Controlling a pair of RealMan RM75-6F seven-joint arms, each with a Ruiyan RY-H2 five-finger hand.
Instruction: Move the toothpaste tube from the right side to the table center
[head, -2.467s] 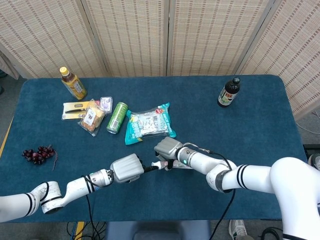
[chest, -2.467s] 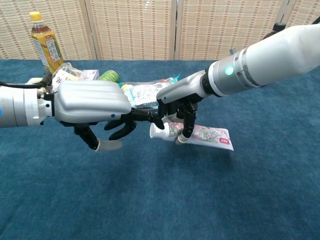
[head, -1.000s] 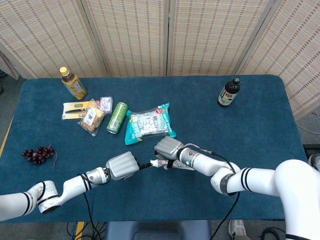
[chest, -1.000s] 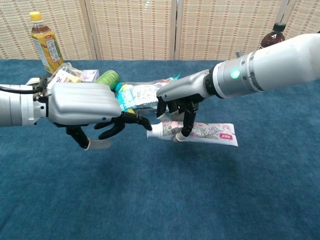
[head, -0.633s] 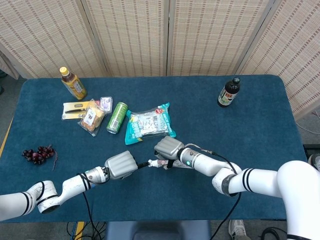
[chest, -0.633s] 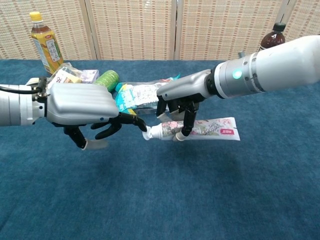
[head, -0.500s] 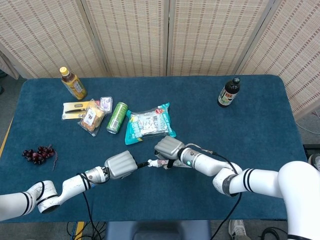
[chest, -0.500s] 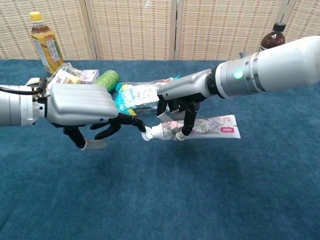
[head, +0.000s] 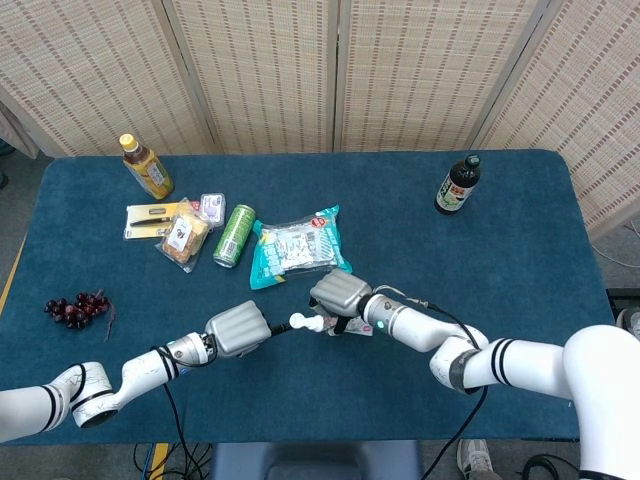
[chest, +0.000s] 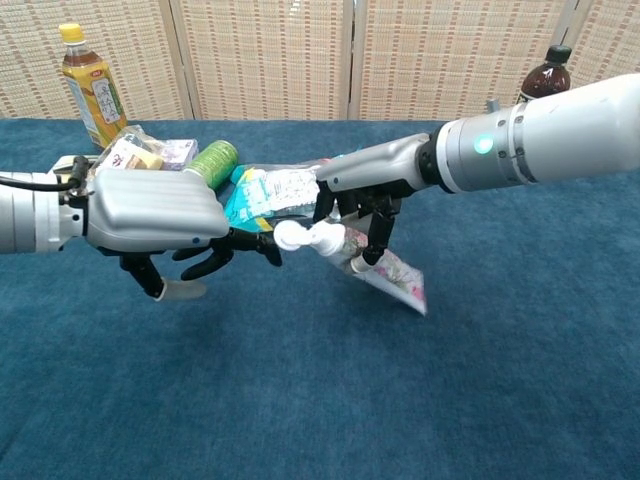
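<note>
Chest view, snack bag (chest: 270, 190) behind toothpaste tube (chest: 345, 250)

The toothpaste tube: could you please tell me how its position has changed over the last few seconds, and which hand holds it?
The toothpaste tube has swung from near level to tilted: its white cap end has risen and its flat tail now points down toward the table. The right hand grips it throughout. The left hand has drawn back slightly, its fingertips still by the cap. The snack bag, green can and bottles stayed put.
</note>
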